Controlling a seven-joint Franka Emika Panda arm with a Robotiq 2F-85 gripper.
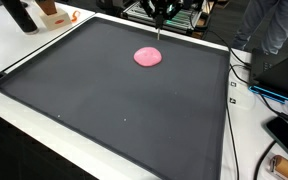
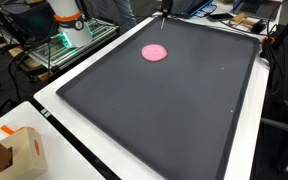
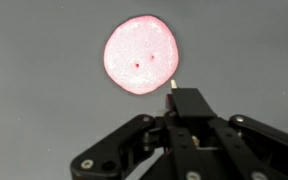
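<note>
A round pink disc (image 3: 141, 55) with two small dark holes lies flat on a large black mat (image 1: 104, 110), towards its far end in both exterior views (image 1: 148, 57) (image 2: 155, 52). My gripper (image 3: 184, 96) hovers just beside and above the disc, with its jaws nearly closed. A thin pale stick (image 3: 174, 86) pokes out past the fingertips and ends close to the disc's edge. In the exterior views the gripper (image 1: 160, 12) (image 2: 165, 8) hangs above the mat's far edge, and the thin stick (image 1: 159, 35) points down towards the disc.
The mat (image 2: 174, 110) has a raised rim and rests on a white table. A cardboard box (image 2: 19, 155) stands at a near corner. Cables (image 1: 246, 80) and a dark device (image 1: 287, 135) lie beside the mat. A white robot base (image 2: 69, 25) stands behind it.
</note>
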